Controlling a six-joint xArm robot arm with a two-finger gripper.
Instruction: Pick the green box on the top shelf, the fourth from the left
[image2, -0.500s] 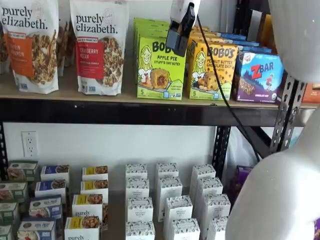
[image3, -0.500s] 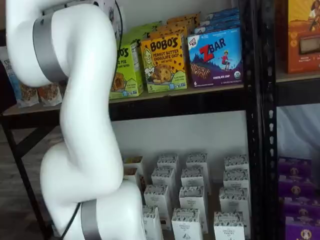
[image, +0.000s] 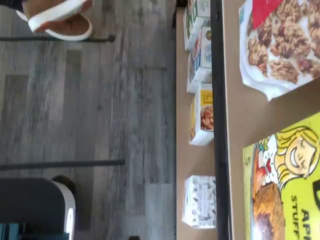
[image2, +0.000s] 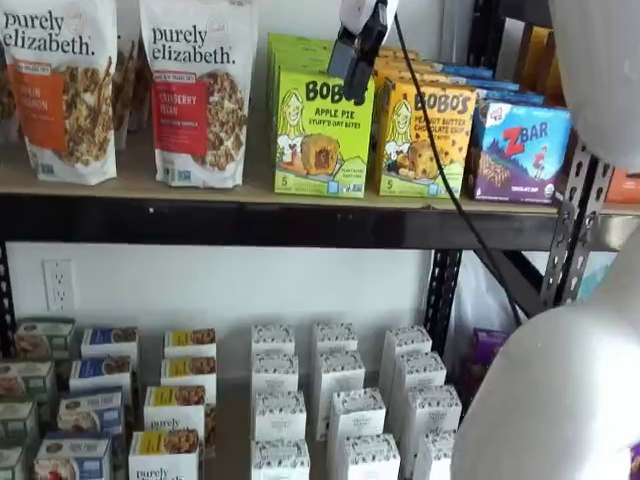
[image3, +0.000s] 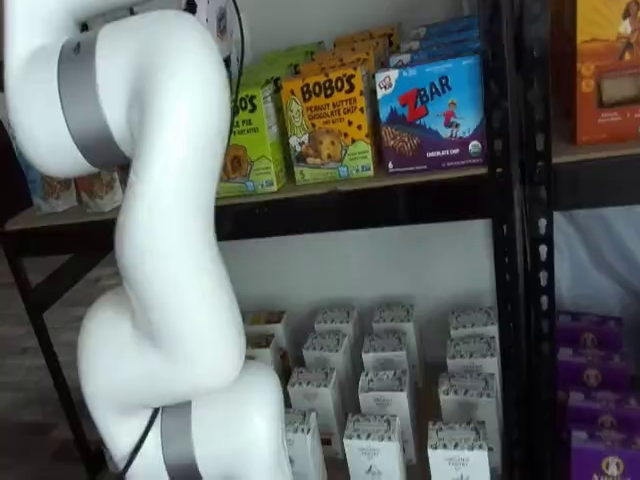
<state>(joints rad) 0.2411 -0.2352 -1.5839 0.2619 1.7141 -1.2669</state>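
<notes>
Your green box (image2: 322, 133) stands upright at the front edge of the top shelf (image2: 250, 190), between a granola bag (image2: 197, 90) on its left and the yellow-orange Bobo's box (image2: 424, 140) close on its right side; judge it a light, stiff paperboard carton with smooth printed faces (likely a bit slippery, and crushable if squeezed hard), so take it across the narrow side walls near the top; the gripper (image2: 352, 55) hangs just in front of its upper right corner, fingers side-on here yet evidently spread wide and holding nothing; the board is tan wood over a black beam; grey plank floor lies below
</notes>
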